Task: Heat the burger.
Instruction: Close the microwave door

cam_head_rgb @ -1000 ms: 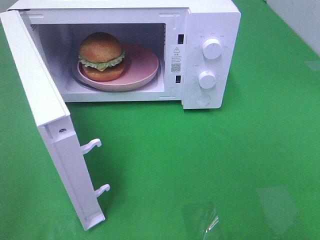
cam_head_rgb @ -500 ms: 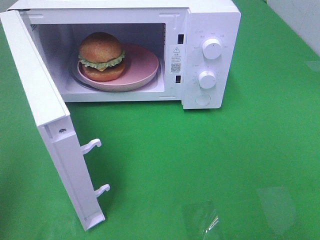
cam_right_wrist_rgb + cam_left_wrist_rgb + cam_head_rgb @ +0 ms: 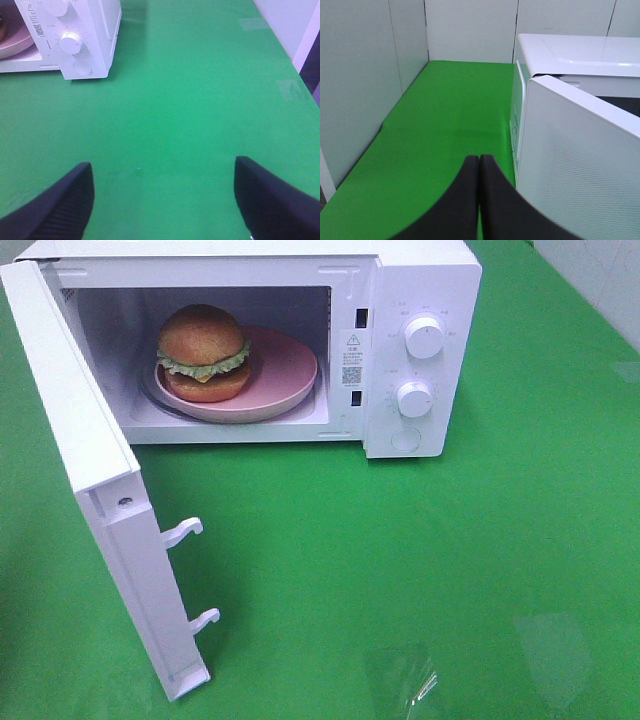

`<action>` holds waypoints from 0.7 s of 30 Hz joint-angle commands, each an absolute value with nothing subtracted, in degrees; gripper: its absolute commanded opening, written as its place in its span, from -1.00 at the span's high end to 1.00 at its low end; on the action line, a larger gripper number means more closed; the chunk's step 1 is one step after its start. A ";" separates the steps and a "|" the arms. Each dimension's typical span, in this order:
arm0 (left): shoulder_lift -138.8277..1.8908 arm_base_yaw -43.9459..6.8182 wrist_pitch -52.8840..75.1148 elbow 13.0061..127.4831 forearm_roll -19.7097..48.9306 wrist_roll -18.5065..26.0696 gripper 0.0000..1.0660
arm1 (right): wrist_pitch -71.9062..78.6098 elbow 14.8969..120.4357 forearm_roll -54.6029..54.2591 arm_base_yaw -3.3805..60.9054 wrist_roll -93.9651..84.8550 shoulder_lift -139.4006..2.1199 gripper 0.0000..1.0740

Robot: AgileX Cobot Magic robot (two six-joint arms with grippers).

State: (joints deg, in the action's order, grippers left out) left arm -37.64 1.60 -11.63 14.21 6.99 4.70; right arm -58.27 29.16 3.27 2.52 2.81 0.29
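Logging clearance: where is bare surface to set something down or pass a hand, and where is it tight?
Free: the green cloth in front of the microwave, right of its open door, and along the microwave's right side. Crowded: the cavity floor, covered by the pink plate with the burger.

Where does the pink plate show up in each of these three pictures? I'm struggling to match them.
Exterior high: the pink plate lies inside the open microwave, under the burger.
Left wrist: not in it; the open door hides the inside.
Right wrist: a sliver of the pink plate shows beside the knob panel.
Shared landmark: the white microwave.
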 commanded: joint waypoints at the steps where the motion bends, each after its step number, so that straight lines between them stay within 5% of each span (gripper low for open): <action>1: -40.68 1.83 -18.56 12.89 7.62 4.47 1.00 | -57.41 29.05 3.50 2.01 3.15 1.66 -0.41; 10: -56.61 1.83 -36.21 11.63 4.13 1.89 1.00 | -57.41 29.05 3.50 2.01 3.15 1.66 -0.41; 14: -65.89 1.83 -42.63 11.63 -10.20 -9.22 1.00 | -57.41 29.05 3.50 2.01 3.15 1.66 -0.41; 21: -73.05 1.83 -51.05 11.97 -21.43 -14.73 1.00 | -57.41 29.05 3.50 2.01 3.15 1.66 -0.41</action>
